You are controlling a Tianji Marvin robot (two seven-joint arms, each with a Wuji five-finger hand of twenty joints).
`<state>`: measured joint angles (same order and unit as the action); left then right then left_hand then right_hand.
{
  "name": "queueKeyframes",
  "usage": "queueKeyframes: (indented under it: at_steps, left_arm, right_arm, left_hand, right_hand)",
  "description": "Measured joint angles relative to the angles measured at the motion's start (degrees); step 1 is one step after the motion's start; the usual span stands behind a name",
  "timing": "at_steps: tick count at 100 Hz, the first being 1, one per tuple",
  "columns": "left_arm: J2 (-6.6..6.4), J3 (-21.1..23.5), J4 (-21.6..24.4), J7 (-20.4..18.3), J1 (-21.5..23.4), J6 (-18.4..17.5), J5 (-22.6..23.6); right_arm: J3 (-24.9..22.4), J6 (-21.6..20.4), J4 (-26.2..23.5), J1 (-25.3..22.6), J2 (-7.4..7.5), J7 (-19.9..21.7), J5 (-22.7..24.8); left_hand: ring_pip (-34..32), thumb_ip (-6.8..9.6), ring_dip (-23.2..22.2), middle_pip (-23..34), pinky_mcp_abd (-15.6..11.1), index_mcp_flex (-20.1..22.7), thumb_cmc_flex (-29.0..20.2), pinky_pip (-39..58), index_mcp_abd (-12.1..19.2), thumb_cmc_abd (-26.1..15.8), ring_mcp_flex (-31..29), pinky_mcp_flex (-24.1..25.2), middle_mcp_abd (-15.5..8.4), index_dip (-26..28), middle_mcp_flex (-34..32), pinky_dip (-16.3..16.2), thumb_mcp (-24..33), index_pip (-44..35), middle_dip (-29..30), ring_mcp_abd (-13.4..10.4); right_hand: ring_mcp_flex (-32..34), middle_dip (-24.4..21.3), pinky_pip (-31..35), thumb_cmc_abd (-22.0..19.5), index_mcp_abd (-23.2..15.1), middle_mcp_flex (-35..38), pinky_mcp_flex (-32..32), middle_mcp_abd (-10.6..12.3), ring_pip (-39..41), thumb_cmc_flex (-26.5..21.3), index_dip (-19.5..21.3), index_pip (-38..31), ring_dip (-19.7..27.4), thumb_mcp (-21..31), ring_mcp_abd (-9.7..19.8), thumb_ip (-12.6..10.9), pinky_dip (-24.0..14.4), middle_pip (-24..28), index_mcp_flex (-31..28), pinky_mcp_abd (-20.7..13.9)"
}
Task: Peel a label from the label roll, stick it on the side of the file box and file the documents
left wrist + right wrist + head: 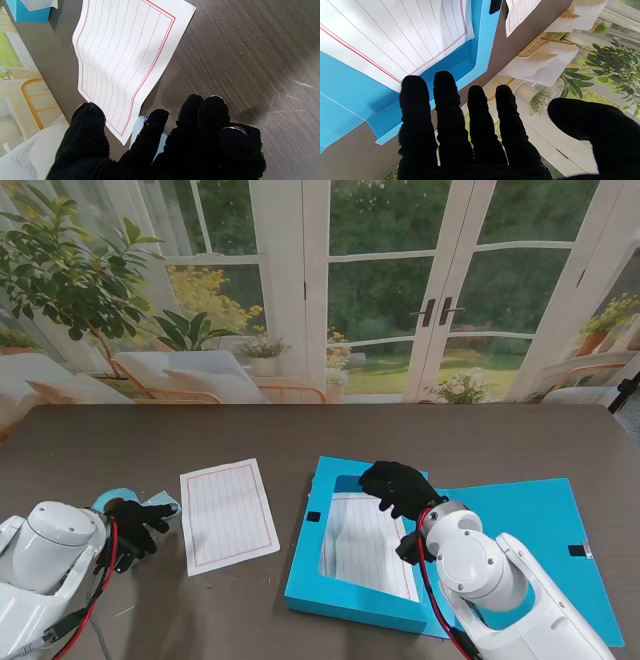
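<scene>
Two lined sheets matter here: one already lies inside the open blue file box [345,595], under our right hand [398,485], whose fingers are spread straight and hold nothing, while the loose sheet [228,514] lies flat on the table [120,440] between the box and our left hand [135,523]. That left hand, the nearer one, has its fingers curled by the label roll [112,498] (whether they pinch a label we cannot tell), and the sheet lies just to its right, long axis running away from us. Bare table separates sheet and box wall, leaving room to slide.
</scene>
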<state>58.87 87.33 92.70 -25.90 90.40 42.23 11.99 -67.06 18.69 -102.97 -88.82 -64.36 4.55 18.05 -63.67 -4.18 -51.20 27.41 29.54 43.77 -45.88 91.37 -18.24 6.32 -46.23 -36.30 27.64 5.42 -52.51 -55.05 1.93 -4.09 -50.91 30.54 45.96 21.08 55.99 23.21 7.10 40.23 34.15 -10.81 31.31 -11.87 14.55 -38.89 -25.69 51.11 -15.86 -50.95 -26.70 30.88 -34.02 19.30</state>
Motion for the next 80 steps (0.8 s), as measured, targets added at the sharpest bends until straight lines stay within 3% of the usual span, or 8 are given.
queueKeyframes:
  at_steps: [24,80]
  left_arm:
    - [-0.03,-1.9,-2.1,-0.5,-1.9,0.0,-0.5]
    - [0.28,-3.0,-4.3,0.2,-3.3,-0.4,-1.8]
  right_arm:
    - [-0.1,0.0,0.1,-0.1,-0.08,-0.1,-0.1]
    - [-0.2,0.1,0.6,-0.3,-0.23,-0.6,-1.0]
  left_hand:
    - [-2.0,0.01,-0.7,2.6,-0.3,0.0,0.0,0.7,0.0,-0.6,-1.4,-0.7,-0.2,0.0,0.0,0.7,-0.8,0.0,-2.2,-0.7]
    - [-2.2,0.01,-0.7,2.8,-0.4,-0.6,0.0,0.8,0.0,-1.3,-1.3,-0.6,-0.3,-0.2,0.0,1.3,-1.2,0.0,-2.8,-0.7]
  right_hand:
    - [0.0,0.0,-0.6,0.0,0.0,0.0,0.0,0.0,0.0,-0.1,0.0,0.0,0.0,0.0,-0.6,0.0,0.0,0.0,0.0,0.0]
    - [0.0,0.0,-0.7,0.0,0.5,0.0,0.0,-0.5,0.0,-0.1,0.0,0.0,0.0,0.0,-0.6,0.0,-0.1,0.0,0.0,0.0]
